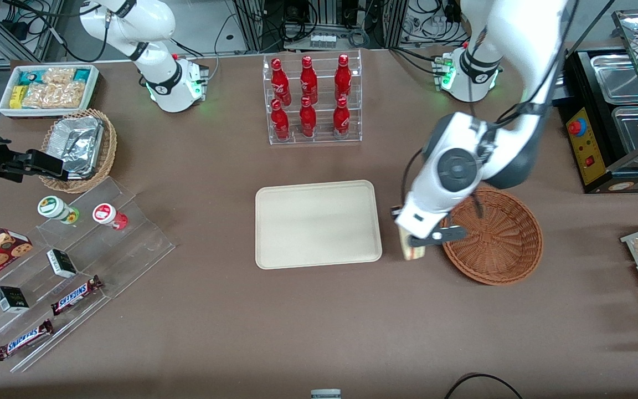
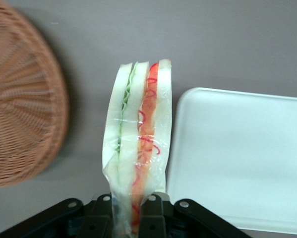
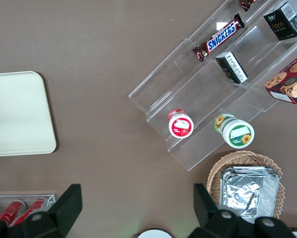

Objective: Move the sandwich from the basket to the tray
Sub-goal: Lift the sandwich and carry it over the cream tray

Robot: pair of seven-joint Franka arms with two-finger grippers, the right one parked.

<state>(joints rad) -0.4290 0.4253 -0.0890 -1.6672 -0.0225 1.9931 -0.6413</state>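
Wrapped sandwich [image 2: 138,134] in gripper [image 2: 131,208], between empty basket [image 1: 496,235] and bare tray [image 1: 317,223]

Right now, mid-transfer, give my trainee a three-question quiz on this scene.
1. True or false: the sandwich is lying in the basket.
2. The gripper is: A) open above the tray; B) shut on the sandwich, between basket and tray; C) shut on a bottle.
3. Fill in: nothing lies on the ____.

Key: 1 false, the gripper holds it above the table between basket and tray; 2 B; 3 tray.
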